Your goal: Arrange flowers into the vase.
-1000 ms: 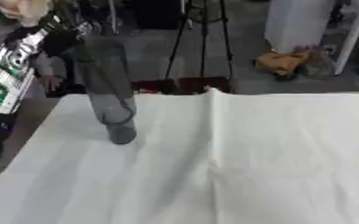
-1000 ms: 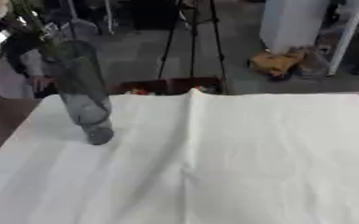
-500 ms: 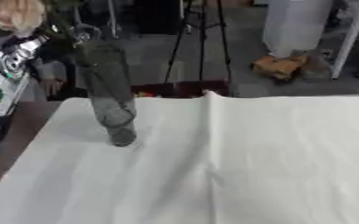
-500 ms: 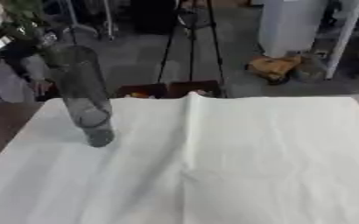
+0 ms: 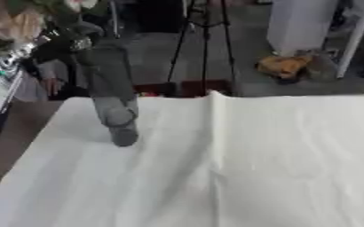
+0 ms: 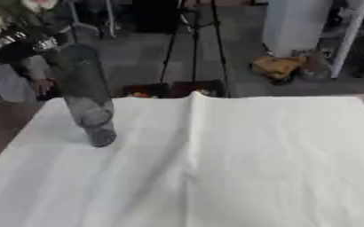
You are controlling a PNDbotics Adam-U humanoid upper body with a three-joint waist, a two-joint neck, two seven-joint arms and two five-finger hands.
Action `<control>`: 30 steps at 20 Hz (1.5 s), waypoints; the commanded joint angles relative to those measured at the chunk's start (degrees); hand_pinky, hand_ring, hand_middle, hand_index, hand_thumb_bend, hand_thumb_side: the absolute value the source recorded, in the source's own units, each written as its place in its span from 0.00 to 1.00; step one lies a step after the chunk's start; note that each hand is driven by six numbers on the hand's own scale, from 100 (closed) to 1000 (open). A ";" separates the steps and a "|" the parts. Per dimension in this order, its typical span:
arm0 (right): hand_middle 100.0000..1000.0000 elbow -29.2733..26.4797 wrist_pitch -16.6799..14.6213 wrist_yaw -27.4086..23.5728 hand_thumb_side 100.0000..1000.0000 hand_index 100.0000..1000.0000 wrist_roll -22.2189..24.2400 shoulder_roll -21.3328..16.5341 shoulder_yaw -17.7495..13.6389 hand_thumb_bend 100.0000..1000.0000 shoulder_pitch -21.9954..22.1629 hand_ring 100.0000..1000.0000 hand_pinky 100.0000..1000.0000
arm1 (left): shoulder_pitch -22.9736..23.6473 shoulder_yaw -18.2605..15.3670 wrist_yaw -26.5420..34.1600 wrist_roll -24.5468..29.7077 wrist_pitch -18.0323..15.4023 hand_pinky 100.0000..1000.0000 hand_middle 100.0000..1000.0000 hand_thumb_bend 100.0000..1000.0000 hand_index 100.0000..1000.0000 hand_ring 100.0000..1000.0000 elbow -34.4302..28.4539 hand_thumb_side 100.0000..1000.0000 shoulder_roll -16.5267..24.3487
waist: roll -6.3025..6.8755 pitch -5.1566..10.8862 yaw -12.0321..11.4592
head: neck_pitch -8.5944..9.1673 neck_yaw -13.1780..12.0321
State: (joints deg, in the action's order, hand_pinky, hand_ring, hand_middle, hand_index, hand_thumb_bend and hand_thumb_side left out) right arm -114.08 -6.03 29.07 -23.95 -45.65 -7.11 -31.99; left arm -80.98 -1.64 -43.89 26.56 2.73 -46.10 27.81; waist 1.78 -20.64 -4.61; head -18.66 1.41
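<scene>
Tall, dark, translucent vase [image 5: 111, 95] standing on the white cloth [image 5: 239, 168] that covers the tabletop [image 5: 18, 133], near the cloth's far left corner; the vase appears to lean slightly, its base nearer the viewer than its mouth. Just above and to the left of the vase mouth, the robot's left hand [image 5: 65, 42] comes in from the upper left, beside flowers [image 5: 29, 17]: pale blooms and green leaves are visible above the vase, with what seems to be a stem directed toward the rim. The picture is blurred here, so it cannot be told whether the fingers are curled round the stems or spread, nor whether any stem has entered the vase. The right hand appears in neither view. To the right of the vase the cloth shows only a raised fold [image 5: 215, 128] running toward the viewer.

Progress, as judged: the hand and the flowers are at the vase mouth for the first insertion. Whether it is complete and the flowers have been let go cannot be told from these views.
</scene>
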 commanded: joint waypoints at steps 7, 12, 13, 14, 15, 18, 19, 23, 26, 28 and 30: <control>0.82 -0.51 0.20 -0.32 1.00 0.88 -0.14 -1.01 -0.87 0.24 -0.29 0.85 0.81 | -0.30 -0.34 -0.85 0.74 0.02 0.92 1.00 0.45 1.00 1.00 -1.33 1.00 3.35 | 0.53 2.79 -0.49 | -0.58 0.09; 0.82 -0.51 0.24 -0.31 1.00 0.88 -0.15 -1.01 -0.85 0.24 -0.31 0.85 0.81 | -0.15 -0.37 -0.88 1.24 -0.27 0.92 1.00 0.45 1.00 1.00 -1.43 1.00 3.65 | 0.50 2.88 -0.62 | -0.66 0.17; 0.82 -0.51 0.24 -0.31 1.00 0.88 -0.15 -1.01 -0.85 0.24 -0.30 0.85 0.81 | -0.10 -0.35 -0.90 1.29 -0.29 0.92 1.00 0.45 1.00 1.00 -1.44 1.00 3.71 | 0.50 2.90 -0.64 | -0.70 0.19; 0.82 -0.51 0.26 -0.30 1.00 0.88 -0.15 -1.01 -0.86 0.24 -0.26 0.85 0.81 | 0.21 -0.14 -0.95 1.58 -0.51 0.92 1.00 0.45 1.00 1.00 -1.50 1.00 4.10 | 0.50 2.99 -0.77 | -0.91 0.31; 0.82 -0.51 0.28 -0.29 1.00 0.88 -0.14 -1.00 -0.87 0.24 -0.21 0.85 0.81 | 0.47 -0.01 -0.93 1.88 -0.75 0.92 1.00 0.45 1.00 1.00 -1.61 1.00 4.44 | 0.50 3.04 -0.85 | -1.05 0.37; 0.82 -0.51 0.31 -0.28 1.00 0.88 -0.15 -0.90 -0.89 0.23 -0.16 0.85 0.81 | 1.16 0.17 -0.23 2.59 -1.48 0.92 1.00 0.45 1.00 1.00 -2.22 1.00 5.19 | 0.49 3.23 -1.04 | -1.48 0.52; 0.82 -0.51 0.31 -0.28 1.00 0.88 -0.15 -0.88 -0.89 0.23 -0.16 0.85 0.81 | 1.34 0.22 0.11 2.78 -1.65 0.92 1.00 0.45 1.00 1.00 -2.42 1.00 5.39 | 0.49 3.26 -1.07 | -1.55 0.54; 0.82 -0.51 0.31 -0.27 1.00 0.88 -0.14 -0.86 -0.89 0.23 -0.16 0.85 0.81 | 1.53 0.32 0.66 3.06 -1.69 0.92 1.00 0.45 1.00 1.00 -2.72 1.00 5.64 | 0.49 3.29 -1.09 | -1.61 0.55; 0.82 -0.51 0.36 -0.27 1.00 0.88 -0.21 -0.74 -0.92 0.22 -0.23 0.85 0.81 | 2.34 0.48 0.97 3.59 -2.02 0.92 1.00 0.44 1.00 1.00 -2.86 1.00 6.27 | 0.36 3.57 -1.48 | -2.03 0.84; 0.82 -0.51 0.42 -0.27 1.00 0.88 -0.25 -0.65 -0.93 0.22 -0.20 0.85 0.81 | 2.50 0.44 1.43 3.68 -2.32 0.92 1.00 0.43 1.00 1.00 -3.21 1.00 6.31 | 0.29 3.71 -1.54 | -2.16 0.97; 0.82 -0.51 0.47 -0.26 1.00 0.88 -0.33 -0.54 -0.93 0.21 -0.23 0.85 0.81 | 2.63 0.64 2.25 3.73 -2.81 0.92 1.00 0.44 1.00 1.00 -3.74 1.00 6.35 | 0.22 3.84 -1.55 | -2.17 1.01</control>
State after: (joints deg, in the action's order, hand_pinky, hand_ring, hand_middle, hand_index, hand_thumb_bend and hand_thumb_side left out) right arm -114.08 -5.72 29.07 -24.07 -45.16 -7.38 -31.72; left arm -77.47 -1.08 -42.25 30.29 0.33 -48.56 31.97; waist 1.78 -19.32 -6.07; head -20.68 2.21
